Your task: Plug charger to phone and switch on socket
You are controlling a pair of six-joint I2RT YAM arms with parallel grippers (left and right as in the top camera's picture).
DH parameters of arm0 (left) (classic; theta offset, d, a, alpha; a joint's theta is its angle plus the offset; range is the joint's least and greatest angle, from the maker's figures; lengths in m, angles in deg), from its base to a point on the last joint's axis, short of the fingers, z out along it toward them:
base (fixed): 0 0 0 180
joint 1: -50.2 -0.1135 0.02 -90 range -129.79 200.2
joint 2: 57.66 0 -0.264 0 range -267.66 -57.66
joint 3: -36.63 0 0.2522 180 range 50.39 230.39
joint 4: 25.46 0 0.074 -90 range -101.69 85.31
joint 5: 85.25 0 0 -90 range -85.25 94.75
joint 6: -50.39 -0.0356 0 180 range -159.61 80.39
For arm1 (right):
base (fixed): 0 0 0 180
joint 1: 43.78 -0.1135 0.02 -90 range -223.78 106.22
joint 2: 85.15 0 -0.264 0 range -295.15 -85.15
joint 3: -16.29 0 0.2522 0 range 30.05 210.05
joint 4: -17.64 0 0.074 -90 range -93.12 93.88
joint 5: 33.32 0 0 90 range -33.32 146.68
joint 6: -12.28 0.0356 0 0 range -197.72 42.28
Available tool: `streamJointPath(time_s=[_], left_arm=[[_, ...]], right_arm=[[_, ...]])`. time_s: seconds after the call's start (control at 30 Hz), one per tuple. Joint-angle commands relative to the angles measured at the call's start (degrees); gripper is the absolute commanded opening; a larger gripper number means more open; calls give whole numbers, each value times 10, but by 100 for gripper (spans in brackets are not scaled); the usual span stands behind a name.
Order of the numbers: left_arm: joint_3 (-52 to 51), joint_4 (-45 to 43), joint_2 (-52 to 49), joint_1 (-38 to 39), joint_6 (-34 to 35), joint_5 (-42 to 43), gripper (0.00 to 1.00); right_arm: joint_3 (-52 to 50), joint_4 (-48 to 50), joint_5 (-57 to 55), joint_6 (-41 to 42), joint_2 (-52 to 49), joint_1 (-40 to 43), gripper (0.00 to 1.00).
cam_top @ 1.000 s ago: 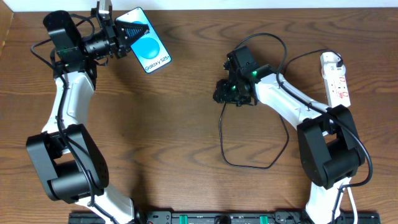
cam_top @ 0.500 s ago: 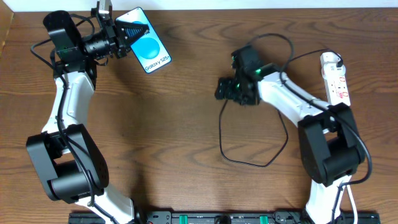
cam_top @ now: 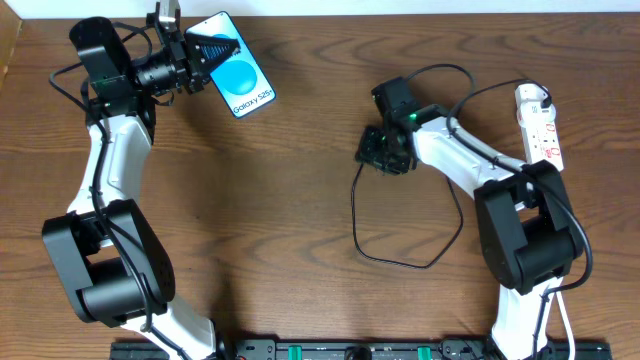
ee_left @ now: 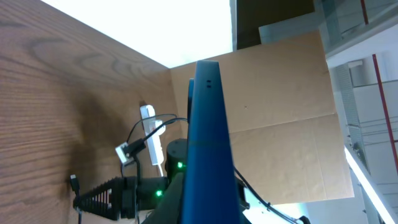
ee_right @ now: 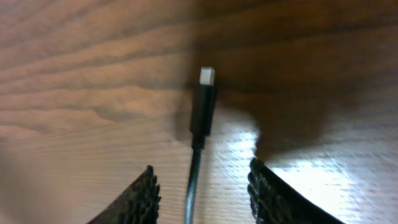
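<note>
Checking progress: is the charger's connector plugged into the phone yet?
Not plugged in. The connector tip lies bare on the table ahead of the open right gripper.

**Wood table, cardboard and a rail**

A brown wood-grain table (cam_top: 280,200) fills the overhead view. A black rail (cam_top: 330,351) with green fittings runs along its near edge, and a pale strip (cam_top: 400,6) lies past its far edge. In the left wrist view a tan cardboard sheet (ee_left: 280,124), creased across, stands beyond the table, with pale framed panes (ee_left: 367,37) beside it.
</note>
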Motion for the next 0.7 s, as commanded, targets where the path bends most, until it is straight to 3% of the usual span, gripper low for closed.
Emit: streamJointPath(time_s=[0.0, 0.43, 0.5, 0.6, 0.67], left_arm=[[-1, -5, 8, -3, -1, 7, 7], [-1, -5, 8, -3, -1, 7, 7], [-1, -5, 8, -3, -1, 7, 7], [-1, -5, 8, -3, -1, 7, 7], [-1, -5, 8, -3, -1, 7, 7]], right_arm=[[-29, 36, 66, 74, -1, 1, 40], [-120, 173, 108, 147, -1, 4, 29], [-123, 174, 106, 142, -1, 7, 22], [-124, 177, 103, 105, -1, 9, 1], [-124, 187, 106, 69, -1, 11, 1]])
